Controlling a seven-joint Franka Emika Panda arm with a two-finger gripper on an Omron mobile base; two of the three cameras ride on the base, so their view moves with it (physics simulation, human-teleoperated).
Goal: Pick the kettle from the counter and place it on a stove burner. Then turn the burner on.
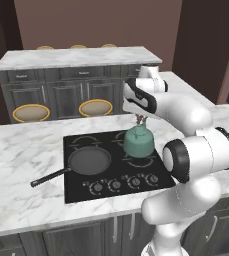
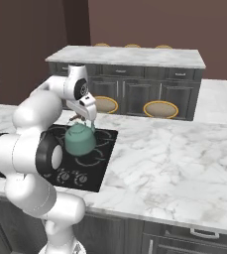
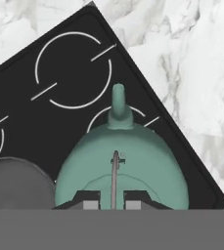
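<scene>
Kettle (image 3: 123, 161) upright over the cooktop's (image 1: 78, 192) front right burner (image 1: 142, 162), spout aimed toward the far counter (image 1: 16, 145) edge, away from the knobs (image 1: 116, 185); handle running along the same line. Gripper (image 3: 112, 197) above it, pinched narrow on the thin handle. Lifted or resting: cannot tell. Pan (image 1: 88, 161) just left, handle pointing front-left onto marble.

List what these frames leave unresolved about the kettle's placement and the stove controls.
- Kettle base: whether it rests on the stove burner glass or hangs above; its body hides the contact in each view.
- Knobs: too small to read.
- Right base view: arm covers the knobs partly.
</scene>
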